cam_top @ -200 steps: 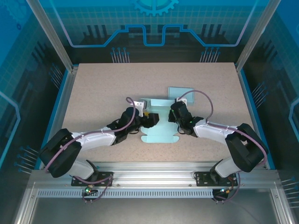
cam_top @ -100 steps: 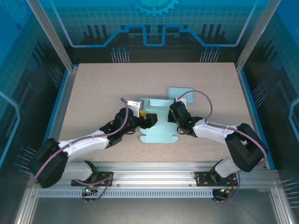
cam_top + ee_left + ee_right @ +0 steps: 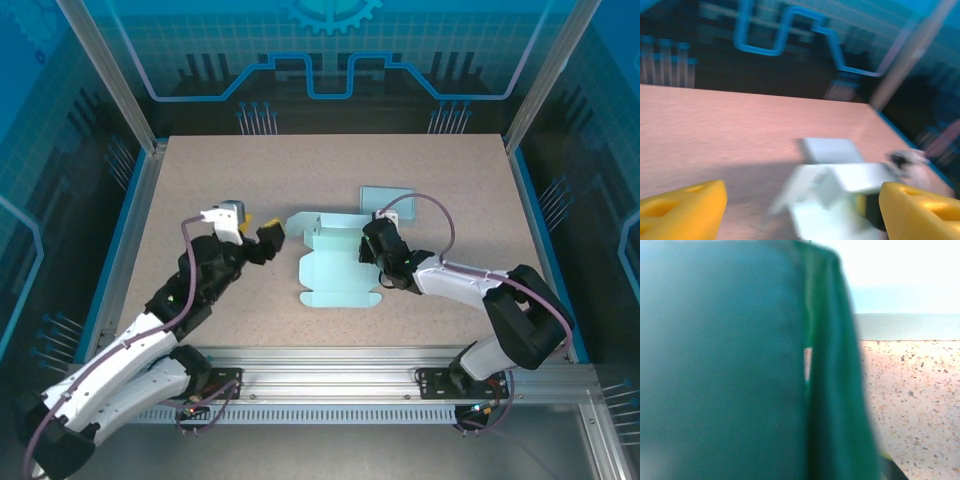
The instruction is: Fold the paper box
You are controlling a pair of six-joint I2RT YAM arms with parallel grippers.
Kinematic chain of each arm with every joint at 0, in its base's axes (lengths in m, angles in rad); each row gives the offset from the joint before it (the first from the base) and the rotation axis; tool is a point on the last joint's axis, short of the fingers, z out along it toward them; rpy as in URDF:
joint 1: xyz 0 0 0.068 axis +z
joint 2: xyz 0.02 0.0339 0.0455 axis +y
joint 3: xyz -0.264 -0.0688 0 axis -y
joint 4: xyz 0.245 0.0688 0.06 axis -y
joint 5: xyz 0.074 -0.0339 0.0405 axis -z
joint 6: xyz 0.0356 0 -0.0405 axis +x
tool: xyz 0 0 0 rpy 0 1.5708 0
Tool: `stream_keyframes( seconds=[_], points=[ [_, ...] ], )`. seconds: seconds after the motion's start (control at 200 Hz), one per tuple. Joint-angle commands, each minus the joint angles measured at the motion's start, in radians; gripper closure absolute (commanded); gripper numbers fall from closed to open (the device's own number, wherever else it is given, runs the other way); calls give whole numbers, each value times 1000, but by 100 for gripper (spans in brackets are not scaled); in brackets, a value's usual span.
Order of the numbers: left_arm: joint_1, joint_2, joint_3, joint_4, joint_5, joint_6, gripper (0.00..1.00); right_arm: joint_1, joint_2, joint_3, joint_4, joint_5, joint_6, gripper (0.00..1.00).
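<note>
The light blue paper box (image 3: 335, 270) lies partly folded in the middle of the table, its left wall (image 3: 302, 222) and back wall raised. My left gripper (image 3: 254, 224) hovers open to the left of the box, clear of it. Its yellow fingertips (image 3: 685, 205) stand wide apart in the left wrist view, with the blurred box (image 3: 840, 200) beyond them. My right gripper (image 3: 376, 250) is shut on the box's right side. The right wrist view looks straight at a teal paper panel (image 3: 725, 365) with a fold down it, and the fingers are hidden.
A flat blue flap (image 3: 387, 196) lies behind the box at the right. The speckled table (image 3: 230, 170) has aluminium rails (image 3: 130, 215) along its sides and blue patterned walls behind. Bare tabletop stretches to the left and far side of the box.
My left arm has drawn back to the left, off the box, with its jaws a little wider. The box's left flap now stands free. The right arm has held still.
</note>
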Motion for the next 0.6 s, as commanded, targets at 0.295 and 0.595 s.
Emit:
stream_keyframes(
  seconds=[0.295, 0.595],
  points=[
    [231, 355, 35, 102, 74, -13, 19, 34, -29, 26, -12, -13, 12, 100],
    [231, 536, 28, 271, 320, 0, 17, 37, 22, 63, -47, 11, 30, 100]
  ],
)
